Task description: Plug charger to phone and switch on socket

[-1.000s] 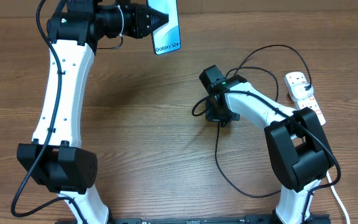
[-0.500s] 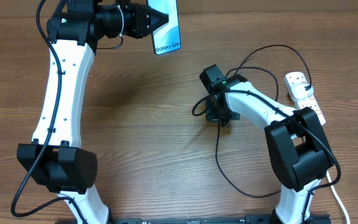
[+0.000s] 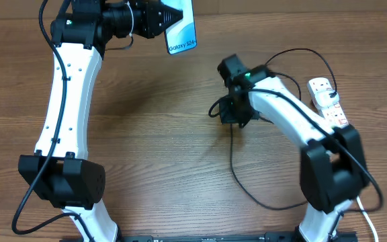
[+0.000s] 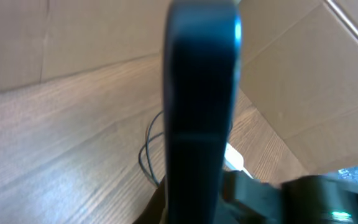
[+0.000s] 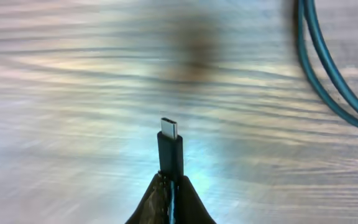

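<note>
The phone (image 3: pixel 181 28), its blue-white screen lit, hangs above the table's far edge with my left gripper (image 3: pixel 168 16) shut on its end. In the left wrist view the phone (image 4: pixel 201 93) stands edge-on and hides the fingers. My right gripper (image 3: pixel 236 115) is near mid-table, shut on the charger (image 3: pixel 232 168) just behind its connector tip (image 5: pixel 170 144), which sticks out past the gripper (image 5: pixel 170 185) above the wood. The black cable loops back to the white socket (image 3: pixel 332 106) at the right edge.
A white plug adapter (image 3: pixel 320 87) sits in the socket's far end, and a white cord (image 3: pixel 368 218) runs off at the near right. Loose loops of black cable (image 5: pixel 328 81) lie beside the right gripper. Cardboard walls (image 4: pixel 303 74) stand behind the table.
The right arm has risen and swung toward the far side, lifting the connector end of the cable off the wood. The left gripper has held the phone in nearly the same place.
</note>
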`<state>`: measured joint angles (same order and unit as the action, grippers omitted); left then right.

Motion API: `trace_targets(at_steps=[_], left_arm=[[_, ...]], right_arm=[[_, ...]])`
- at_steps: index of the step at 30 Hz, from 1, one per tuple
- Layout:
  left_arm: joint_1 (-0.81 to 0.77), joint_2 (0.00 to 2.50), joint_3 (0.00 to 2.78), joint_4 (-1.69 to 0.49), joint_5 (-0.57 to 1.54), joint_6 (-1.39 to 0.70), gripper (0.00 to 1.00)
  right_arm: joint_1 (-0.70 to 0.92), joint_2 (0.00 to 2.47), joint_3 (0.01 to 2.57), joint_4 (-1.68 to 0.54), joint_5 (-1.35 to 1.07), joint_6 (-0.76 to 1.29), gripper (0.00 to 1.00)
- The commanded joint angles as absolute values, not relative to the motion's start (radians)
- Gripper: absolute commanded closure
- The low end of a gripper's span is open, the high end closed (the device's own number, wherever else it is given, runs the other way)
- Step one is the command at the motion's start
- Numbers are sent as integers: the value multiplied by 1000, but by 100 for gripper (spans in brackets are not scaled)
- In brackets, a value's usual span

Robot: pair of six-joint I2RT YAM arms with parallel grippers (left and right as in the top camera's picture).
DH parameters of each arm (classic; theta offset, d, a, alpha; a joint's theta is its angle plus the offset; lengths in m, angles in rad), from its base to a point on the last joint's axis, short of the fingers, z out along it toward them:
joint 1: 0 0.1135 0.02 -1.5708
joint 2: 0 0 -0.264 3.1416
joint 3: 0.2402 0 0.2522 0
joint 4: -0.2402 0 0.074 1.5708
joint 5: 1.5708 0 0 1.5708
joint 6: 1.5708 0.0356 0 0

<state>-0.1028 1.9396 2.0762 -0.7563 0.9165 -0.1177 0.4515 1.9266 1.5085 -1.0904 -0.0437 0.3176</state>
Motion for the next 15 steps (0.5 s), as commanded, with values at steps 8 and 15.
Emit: trace_targets(at_steps=[8, 15], left_arm=[[-110, 1938, 2090, -593, 1190, -204, 96], [-141, 1938, 2090, -598, 1232, -203, 96]], right_arm=[[450, 1597, 1606, -1132, -247, 204, 96], [450, 1451, 1606, -1132, -202, 204, 96]])
